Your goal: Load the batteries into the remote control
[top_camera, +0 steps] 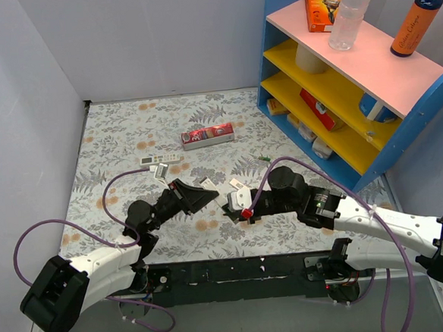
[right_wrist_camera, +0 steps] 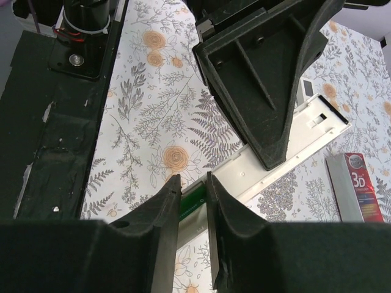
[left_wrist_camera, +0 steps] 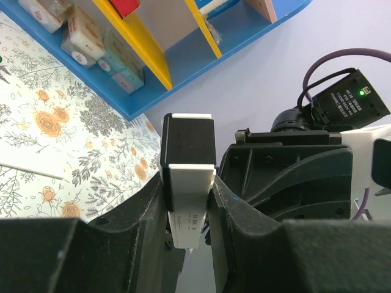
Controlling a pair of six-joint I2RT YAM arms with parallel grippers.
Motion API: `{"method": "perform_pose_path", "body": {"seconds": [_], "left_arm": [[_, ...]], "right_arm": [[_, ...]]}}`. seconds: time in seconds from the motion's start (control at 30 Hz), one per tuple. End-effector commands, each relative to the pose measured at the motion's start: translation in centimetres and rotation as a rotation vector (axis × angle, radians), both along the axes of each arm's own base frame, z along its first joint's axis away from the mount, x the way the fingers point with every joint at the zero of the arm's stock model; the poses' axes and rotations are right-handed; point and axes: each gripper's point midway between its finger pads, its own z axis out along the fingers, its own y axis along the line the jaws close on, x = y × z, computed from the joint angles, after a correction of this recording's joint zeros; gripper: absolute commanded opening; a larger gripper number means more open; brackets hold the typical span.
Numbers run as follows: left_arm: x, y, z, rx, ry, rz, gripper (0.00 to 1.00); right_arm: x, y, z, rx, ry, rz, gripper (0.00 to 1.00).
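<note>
- Floral cloth covers the table (top_camera: 127,127), with pale walls behind and a blue shelf unit (top_camera: 276,71) at the right.
- On the unit's pink top board stand an orange razor pack (top_camera: 323,8), a clear plastic bottle (top_camera: 351,12) and an orange pump bottle (top_camera: 417,23). The yellow shelves below hold small packs and boxes too small to name.
- A red carton (top_camera: 208,136) lies flat on the cloth, well beyond the arms.
- The left gripper (left_wrist_camera: 190,189) is clamped tight across the remote control (right_wrist_camera: 305,131), holding it in front of both arms with the hollow back facing up.
- The right gripper (right_wrist_camera: 192,183) has its fingers set narrowly on either side of a green battery (right_wrist_camera: 194,207) and seems to pinch it. How firm that hold is cannot be told.
- In the right wrist view the remote's long axis runs away from the right gripper, up and to the right. The battery sits right at its near end, in line with the open channel.
- Whether the battery is seated in the channel is hidden by the fingers. The rest of the channel looks bare.
- The next move likely turns on pressing that battery down along the channel while the left arm keeps the remote level.
</note>
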Motion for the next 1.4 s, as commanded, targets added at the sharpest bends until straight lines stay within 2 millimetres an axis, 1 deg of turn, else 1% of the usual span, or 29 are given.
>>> {"method": "perform_pose_path", "body": {"seconds": [0.0, 0.03, 0.07, 0.17, 0.27, 0.37, 0.5, 0.53, 0.57, 0.6, 0.63, 0.67, 0.7, 0.8, 0.83, 0.93, 1.0, 1.03, 1.1, 1.13, 1.2, 1.23, 1.3, 1.37], "left_arm": [[-0.8, 0.6, 3.4, -0.112, -0.061, -0.001, 0.00], [-0.7, 0.7, 3.4, -0.111, -0.059, 0.002, 0.00], [-0.7, 0.7, 3.3, -0.110, -0.056, 0.004, 0.00], [-0.4, 0.6, 3.0, -0.095, -0.052, 0.015, 0.00], [0.1, 0.6, 2.0, -0.062, -0.037, 0.038, 0.00], [0.7, 0.6, 0.7, -0.018, -0.017, 0.067, 0.00], [1.3, 0.7, -0.2, 0.016, -0.005, 0.099, 0.00], [1.5, 0.8, -0.2, 0.022, -0.003, 0.109, 0.00], [1.9, 0.9, -0.8, 0.044, 0.013, 0.129, 0.00], [2.1, 1.0, -0.9, 0.050, 0.014, 0.145, 0.00], [2.4, 1.1, -0.9, 0.058, 0.019, 0.160, 0.00], [2.9, 1.3, -1.8, 0.085, 0.052, 0.189, 0.00], [3.1, 1.5, -1.8, 0.091, 0.044, 0.208, 0.00], [4.0, 2.2, -2.7, 0.127, 0.075, 0.268, 0.00], [4.1, 2.3, -2.6, 0.126, 0.071, 0.281, 0.00], [4.5, 2.7, -2.6, 0.138, 0.070, 0.313, 0.00], [4.5, 2.8, -2.6, 0.147, 0.074, 0.321, 0.00], [4.7, 2.9, -2.6, 0.147, 0.074, 0.331, 0.00], [4.7, 3.1, -2.6, 0.145, 0.076, 0.337, 0.00], [4.7, 3.1, -2.6, 0.145, 0.076, 0.338, 0.00], [4.7, 3.1, -2.6, 0.145, 0.079, 0.339, 0.00], [4.7, 3.1, -2.5, 0.144, 0.080, 0.339, 0.00], [4.7, 3.1, -2.4, 0.139, 0.079, 0.337, 0.00], [4.7, 3.1, -2.3, 0.136, 0.081, 0.340, 0.00]], "right_arm": [[0.6, -0.1, -0.4, 0.024, 0.050, -0.055, 0.32], [0.6, -0.1, -0.4, 0.032, 0.054, -0.057, 0.32], [0.7, 0.1, 0.3, 0.059, 0.051, -0.062, 0.33], [0.8, 0.3, 1.0, 0.094, 0.072, -0.083, 0.37], [0.7, 0.4, 2.4, 0.127, 0.095, -0.091, 0.41], [0.6, 0.4, 3.0, 0.138, 0.129, -0.104, 0.45], [1.0, -0.1, 3.3, 0.152, 0.173, -0.166, 0.54], [1.2, -0.2, 3.5, 0.163, 0.179, -0.182, 0.55], [1.2, -0.4, 3.7, 0.177, 0.192, -0.199, 0.56], [1.3, -0.5, 3.5, 0.178, 0.200, -0.209, 0.58], [1.6, -0.8, 3.9, 0.193, 0.204, -0.236, 0.59], [1.6, -0.9, 3.7, 0.193, 0.228, -0.254, 0.59], [1.7, -1.0, 3.7, 0.195, 0.241, -0.267, 0.59], [1.6, -1.0, 3.1, 0.189, 0.295, -0.303, 0.59], [2.0, -1.1, 2.4, 0.179, 0.304, -0.338, 0.59], [2.4, -0.9, 1.1, 0.153, 0.351, -0.401, 0.58], [2.4, -0.6, 0.5, 0.141, 0.364, -0.425, 0.57], [2.6, -0.4, -0.1, 0.127, 0.383, -0.451, 0.57], [2.6, -0.1, -0.5, 0.118, 0.385, -0.472, 0.57], [2.6, 0.2, -1.1, 0.104, 0.393, -0.483, 0.57], [2.4, 0.7, -1.3, 0.099, 0.397, -0.483, 0.56], [2.7, 0.9, -1.8, 0.089, 0.393, -0.503, 0.56], [2.8, 1.2, -1.9, 0.085, 0.392, -0.523, 0.56], [3.2, 1.4, -2.6, 0.066, 0.384, -0.557, 0.56]]}}
